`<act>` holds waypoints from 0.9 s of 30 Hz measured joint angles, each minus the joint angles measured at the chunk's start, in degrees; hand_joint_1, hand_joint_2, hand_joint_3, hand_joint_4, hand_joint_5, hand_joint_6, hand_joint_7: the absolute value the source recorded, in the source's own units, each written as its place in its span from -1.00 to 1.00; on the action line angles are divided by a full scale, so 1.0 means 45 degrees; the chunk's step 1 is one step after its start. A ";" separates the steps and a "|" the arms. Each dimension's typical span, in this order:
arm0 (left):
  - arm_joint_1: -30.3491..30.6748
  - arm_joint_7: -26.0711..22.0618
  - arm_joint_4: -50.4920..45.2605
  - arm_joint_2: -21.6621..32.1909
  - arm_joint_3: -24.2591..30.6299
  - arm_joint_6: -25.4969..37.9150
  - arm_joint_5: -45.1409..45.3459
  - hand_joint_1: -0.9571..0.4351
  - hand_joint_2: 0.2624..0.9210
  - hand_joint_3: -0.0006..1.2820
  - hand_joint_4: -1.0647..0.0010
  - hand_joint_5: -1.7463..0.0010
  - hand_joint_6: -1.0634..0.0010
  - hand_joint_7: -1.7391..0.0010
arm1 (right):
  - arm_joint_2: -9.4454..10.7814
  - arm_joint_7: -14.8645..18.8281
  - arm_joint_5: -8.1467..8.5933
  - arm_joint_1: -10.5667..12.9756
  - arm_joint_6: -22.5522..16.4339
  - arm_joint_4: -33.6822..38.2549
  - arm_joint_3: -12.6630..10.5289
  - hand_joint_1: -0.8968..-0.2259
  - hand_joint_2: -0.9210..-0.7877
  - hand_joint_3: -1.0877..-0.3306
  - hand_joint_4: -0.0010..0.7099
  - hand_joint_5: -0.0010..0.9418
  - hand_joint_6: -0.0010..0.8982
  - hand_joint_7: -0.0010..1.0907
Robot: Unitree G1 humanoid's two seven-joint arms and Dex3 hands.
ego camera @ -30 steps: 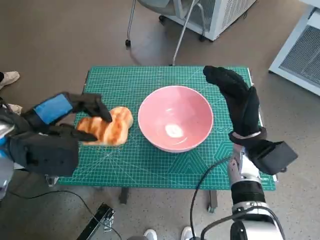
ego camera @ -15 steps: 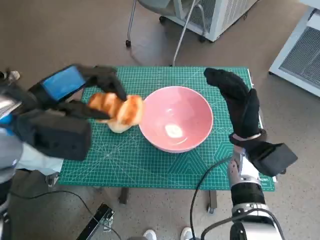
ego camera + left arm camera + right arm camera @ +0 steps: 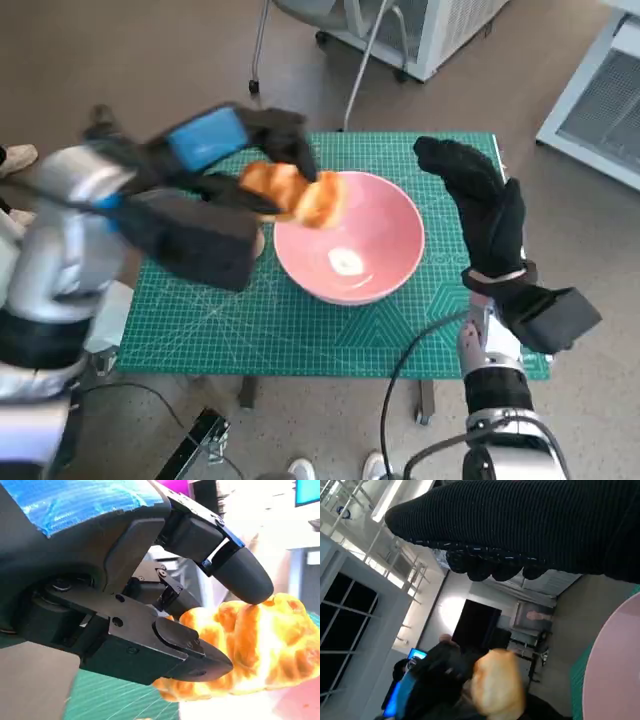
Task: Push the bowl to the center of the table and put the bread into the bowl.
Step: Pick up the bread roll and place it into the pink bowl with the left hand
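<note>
My left hand (image 3: 235,145) grips a golden croissant-shaped bread (image 3: 295,192) and holds it in the air over the left rim of the pink bowl (image 3: 372,262). The bowl stands near the middle of the green cutting mat (image 3: 300,330). From behind the left hand, black fingers (image 3: 240,572) pinch the bread (image 3: 260,640) from both sides. My right hand (image 3: 480,200) stands upright beside the bowl's right rim, fingers extended, holding nothing. From the right wrist, the glove (image 3: 530,525) spans the top, with the bread (image 3: 497,687) and the bowl's rim (image 3: 610,670) beyond.
The mat covers the small table. Chair legs (image 3: 360,70) and a white cabinet (image 3: 440,30) stand behind the table on the floor. Another white unit (image 3: 600,90) is at the far right. A shoe (image 3: 20,155) shows at the left edge.
My left hand has lifted the bread off the mat and carried it right and up, from beside the bowl to over its left rim. The right hand has stayed in place.
</note>
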 measured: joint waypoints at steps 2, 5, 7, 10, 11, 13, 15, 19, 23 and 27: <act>-0.0219 0.0514 0.0839 -0.0307 -0.0322 -0.0409 0.0269 0.38 1.00 -0.91 -0.29 -0.26 -0.21 -0.40 | -0.0003 -0.0001 0.0002 0.0034 0.0000 -0.0013 -0.0014 -0.11 -1.00 -0.20 0.01 -0.97 -0.96 0.57; -0.0494 0.1136 0.2066 -0.0731 -0.0757 -0.0910 0.0614 0.38 1.00 -0.91 -0.25 -0.27 -0.26 -0.39 | 0.0000 -0.0001 0.0007 0.0087 0.0001 -0.0052 -0.0049 -0.11 -1.00 -0.19 0.02 -0.97 -0.96 0.56; -0.0631 0.1389 0.2766 -0.0982 -0.0955 -0.1136 0.0744 0.38 1.00 -0.90 -0.21 -0.29 -0.28 -0.38 | 0.0001 0.0000 0.0008 0.0125 0.0000 -0.0093 -0.0060 -0.10 -1.00 -0.18 0.02 -0.97 -0.96 0.56; -0.0844 0.1710 0.3841 -0.1325 -0.1257 -0.1588 0.0871 0.38 1.00 -0.89 -0.16 -0.32 -0.29 -0.38 | 0.0004 -0.0002 0.0010 0.0165 -0.0002 -0.0187 -0.0079 -0.10 -1.00 -0.18 0.02 -0.97 -0.97 0.55; -0.0909 0.1781 0.4191 -0.1427 -0.1348 -0.1738 0.0902 0.37 1.00 -0.87 -0.14 -0.33 -0.26 -0.39 | 0.0005 -0.0003 0.0010 0.0172 -0.0002 -0.0227 -0.0089 -0.10 -1.00 -0.18 0.02 -0.97 -0.97 0.55; -0.1051 0.1853 0.4903 -0.1649 -0.1484 -0.2032 0.0914 0.37 1.00 -0.85 -0.13 -0.35 -0.23 -0.41 | 0.0006 -0.0009 0.0009 0.0182 -0.0003 -0.0299 -0.0102 -0.11 -1.00 -0.18 0.02 -0.97 -0.97 0.55; -0.1172 0.1878 0.5477 -0.1858 -0.1579 -0.2220 0.0914 0.37 1.00 -0.80 -0.09 -0.41 -0.12 -0.44 | 0.0007 -0.0013 0.0009 0.0188 -0.0005 -0.0361 -0.0114 -0.11 -1.00 -0.17 0.02 -0.97 -0.97 0.55; -0.1309 0.1889 0.6272 -0.2226 -0.1670 -0.2253 0.0912 0.40 0.96 -0.81 0.45 0.39 0.43 0.23 | 0.0011 -0.0013 0.0017 0.0207 -0.0018 -0.0440 -0.0151 -0.11 -1.00 -0.17 0.02 -0.97 -0.97 0.55; -0.1309 0.1739 0.6439 -0.2419 -0.1836 -0.1906 0.0995 0.42 0.88 -0.92 0.72 0.87 0.59 0.64 | 0.0011 -0.0013 0.0035 0.0262 -0.0040 -0.0465 -0.0190 -0.11 -1.00 -0.16 0.02 -0.97 -0.97 0.54; -0.1308 0.1459 0.6413 -0.2440 -0.1966 -0.1577 0.1069 0.41 0.85 -0.96 0.77 0.96 0.53 0.75 | 0.0010 -0.0017 0.0034 0.0361 -0.0072 -0.0504 -0.0227 -0.12 -1.00 -0.16 0.02 -0.97 -0.96 0.54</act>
